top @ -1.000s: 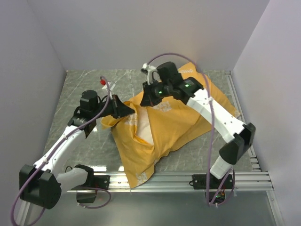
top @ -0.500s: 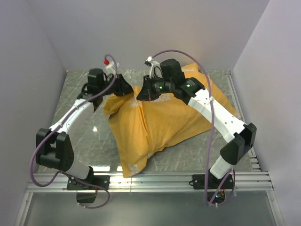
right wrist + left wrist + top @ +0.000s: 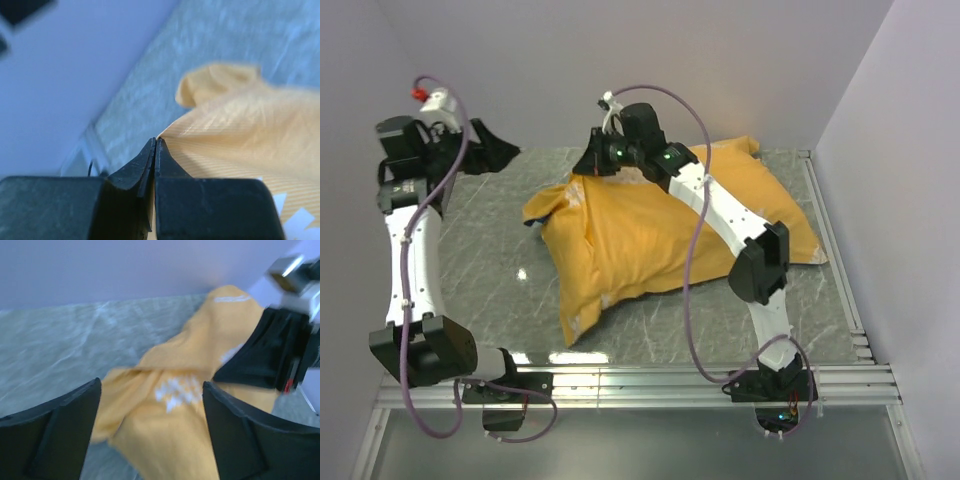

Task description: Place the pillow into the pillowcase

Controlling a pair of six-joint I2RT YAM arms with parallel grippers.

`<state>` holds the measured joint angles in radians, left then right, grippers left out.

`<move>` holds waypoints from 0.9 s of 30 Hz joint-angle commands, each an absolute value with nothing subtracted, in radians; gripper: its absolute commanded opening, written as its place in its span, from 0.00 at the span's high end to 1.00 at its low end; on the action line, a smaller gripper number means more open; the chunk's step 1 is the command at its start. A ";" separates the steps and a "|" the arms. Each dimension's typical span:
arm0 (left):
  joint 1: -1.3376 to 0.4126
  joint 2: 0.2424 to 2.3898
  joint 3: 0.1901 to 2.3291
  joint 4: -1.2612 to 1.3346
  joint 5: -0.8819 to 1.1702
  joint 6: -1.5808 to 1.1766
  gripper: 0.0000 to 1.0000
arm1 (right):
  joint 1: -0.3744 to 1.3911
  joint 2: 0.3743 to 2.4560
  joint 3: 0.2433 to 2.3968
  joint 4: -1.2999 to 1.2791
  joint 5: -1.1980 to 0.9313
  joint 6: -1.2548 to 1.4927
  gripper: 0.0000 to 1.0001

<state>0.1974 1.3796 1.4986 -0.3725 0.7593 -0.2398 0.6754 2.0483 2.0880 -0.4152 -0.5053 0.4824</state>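
Grey marbled tabletop (image 3: pixel 490 270). Plump orange-yellow pillowcase (image 3: pixel 630 245) lies on it, spanning from centre toward the far right corner.

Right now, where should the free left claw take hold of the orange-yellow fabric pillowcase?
Probably the loose left corner of the orange-yellow fabric pillowcase, approached from the left: it juts out thin toward the open left claw, clear of the far edge that the shut right claw pinches.
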 commanded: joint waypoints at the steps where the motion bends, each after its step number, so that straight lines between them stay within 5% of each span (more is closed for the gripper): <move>1: 0.305 1.333 1.506 -0.599 0.816 -0.138 0.09 | 0.661 2.143 2.305 -0.281 -0.381 0.525 1.00; 5: 0.321 1.296 1.450 -0.679 0.767 -0.025 0.07 | 0.623 2.132 2.332 -0.219 -0.376 0.519 0.94; 9: 0.322 1.287 1.376 -0.741 0.749 0.083 0.01 | 0.594 1.986 2.248 -0.384 -0.457 0.347 0.27; 11: 0.322 1.307 1.352 -0.791 0.744 0.197 0.01 | 0.578 1.903 2.167 -0.503 -0.433 0.156 0.20; 19: 0.301 1.269 1.091 -1.072 0.634 0.791 0.01 | 0.379 1.381 1.601 -0.945 -0.203 -0.313 0.11; 27: -0.027 1.080 0.692 -0.784 0.359 0.766 0.01 | -0.237 1.197 1.036 -0.892 -0.110 -0.772 0.11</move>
